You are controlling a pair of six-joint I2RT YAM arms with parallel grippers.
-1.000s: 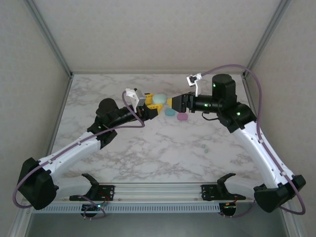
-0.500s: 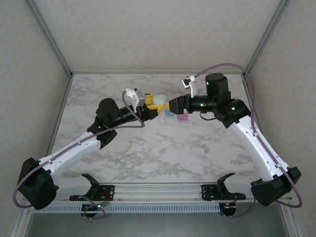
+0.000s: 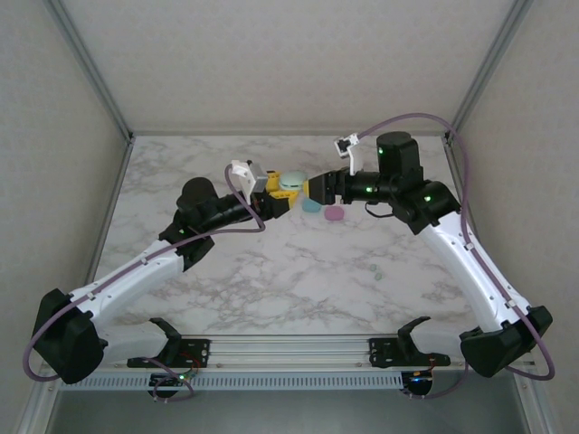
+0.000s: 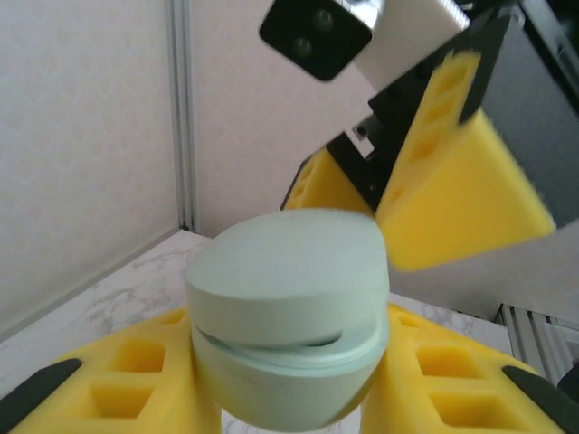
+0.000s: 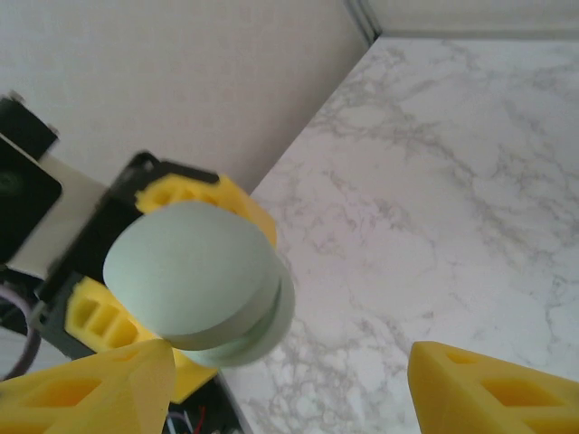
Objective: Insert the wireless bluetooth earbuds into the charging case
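Note:
My left gripper (image 3: 286, 190) holds a pale green charging case (image 3: 289, 183) above the back of the table. In the left wrist view the case (image 4: 289, 316) sits between the yellow fingers (image 4: 118, 380), its lid down with a thin gap at the seam. My right gripper (image 3: 314, 188) hangs open just right of the case, its jaws toward it. In the right wrist view the case (image 5: 194, 280) lies ahead of that gripper (image 5: 289, 398), near its left finger (image 5: 90, 389). Two tiny pale earbuds (image 3: 376, 271) lie on the marble at the right.
A teal case (image 3: 310, 205) and a pink-purple case (image 3: 334, 214) lie on the marble table (image 3: 271, 271) just below the two grippers. Grey walls with metal frame posts (image 3: 118, 136) enclose the table on three sides.
The right arm has moved only slightly left, its open gripper still close to the pale green case. The left gripper with the case has barely moved.

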